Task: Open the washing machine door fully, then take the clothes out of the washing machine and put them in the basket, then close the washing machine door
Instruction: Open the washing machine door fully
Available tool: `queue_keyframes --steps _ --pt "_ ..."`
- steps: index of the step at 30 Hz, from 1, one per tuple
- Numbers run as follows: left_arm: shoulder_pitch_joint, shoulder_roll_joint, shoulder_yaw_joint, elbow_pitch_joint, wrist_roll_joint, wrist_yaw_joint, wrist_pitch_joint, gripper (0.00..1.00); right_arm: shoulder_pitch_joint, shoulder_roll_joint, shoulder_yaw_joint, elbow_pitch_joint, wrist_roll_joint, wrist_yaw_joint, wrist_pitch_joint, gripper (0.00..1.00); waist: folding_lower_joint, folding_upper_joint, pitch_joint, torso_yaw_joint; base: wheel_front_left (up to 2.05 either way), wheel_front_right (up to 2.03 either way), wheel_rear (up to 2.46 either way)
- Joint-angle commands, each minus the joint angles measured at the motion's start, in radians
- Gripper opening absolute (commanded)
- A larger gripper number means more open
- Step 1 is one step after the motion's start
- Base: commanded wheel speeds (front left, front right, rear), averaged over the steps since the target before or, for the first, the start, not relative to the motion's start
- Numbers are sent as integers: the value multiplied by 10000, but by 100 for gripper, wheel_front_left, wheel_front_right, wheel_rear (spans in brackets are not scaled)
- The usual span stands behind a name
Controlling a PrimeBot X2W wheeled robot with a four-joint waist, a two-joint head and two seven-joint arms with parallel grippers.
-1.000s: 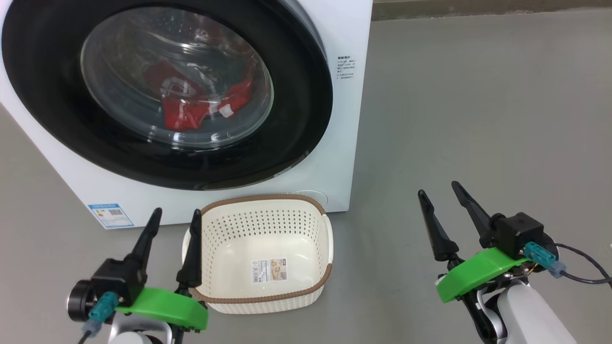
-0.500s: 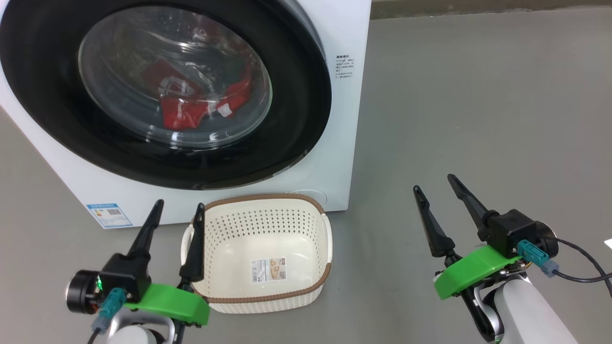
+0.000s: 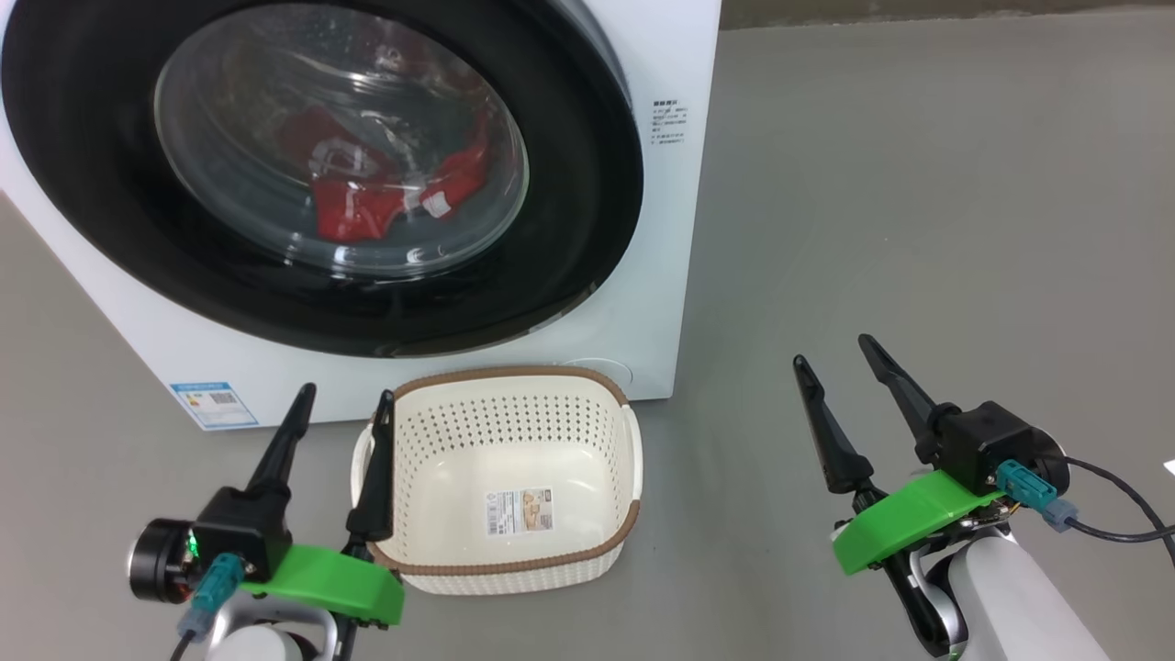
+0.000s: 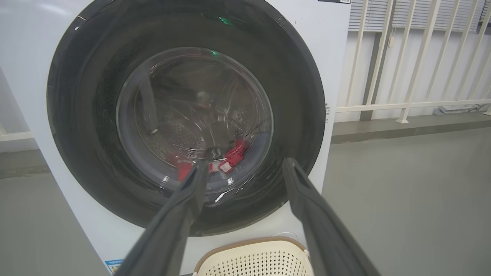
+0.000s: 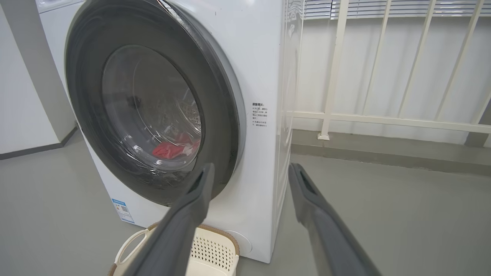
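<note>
The white washing machine (image 3: 675, 229) stands at upper left. Its door (image 3: 569, 184), with a glossy black rim and a glass bowl, lies shut against the front. Red clothes (image 3: 367, 207) show through the glass, low in the drum. The cream basket (image 3: 514, 376) sits on the floor right below the door, holding only its label. My left gripper (image 3: 347, 395) is open, its right finger at the basket's left rim. My right gripper (image 3: 833, 351) is open over bare floor, right of the basket. The wrist views look along the open fingers (image 4: 191, 199) (image 5: 191, 203) at the door (image 4: 299, 96) (image 5: 88, 96).
Grey floor (image 3: 918, 229) spreads wide to the right of the machine. A white railing (image 5: 333, 76) runs behind it, above a low kerb. A pale wall (image 5: 23, 96) stands to the machine's left. A cable (image 3: 1120, 532) trails from my right wrist.
Both grippers have moved slightly, still open. The head camera has shifted a little, so the machine and basket sit slightly differently in the picture.
</note>
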Motion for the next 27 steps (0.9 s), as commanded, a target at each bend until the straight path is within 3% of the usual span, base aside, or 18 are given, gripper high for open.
queue_keyframes --steps 1,2,3,6,19,27 --pt "-385 179 241 -304 55 93 -118 100 -351 9 313 -233 244 -7 -91 65 0 0 97 55 0 0 0" --pt "-397 179 225 -333 45 98 -118 100 -377 9 377 -188 513 -7 -91 22 0 0 158 75 0 0 0" --pt "-414 179 210 -371 29 105 -118 100 -428 9 416 -181 873 -7 -91 0 0 0 226 91 0 0 0" --pt "-425 179 186 -471 3 128 -118 100 -558 9 517 -150 1599 -7 -91 0 0 0 356 101 0 0 0" --pt "-657 179 -23 -1467 -314 199 -118 100 -2178 -199 947 -108 6792 -7 -87 0 0 0 1632 347 0 0 0" --pt "-997 179 -45 -2358 -190 196 -118 100 -3698 -746 1307 -408 10415 -7 1314 0 0 0 2740 453 0 0 0"
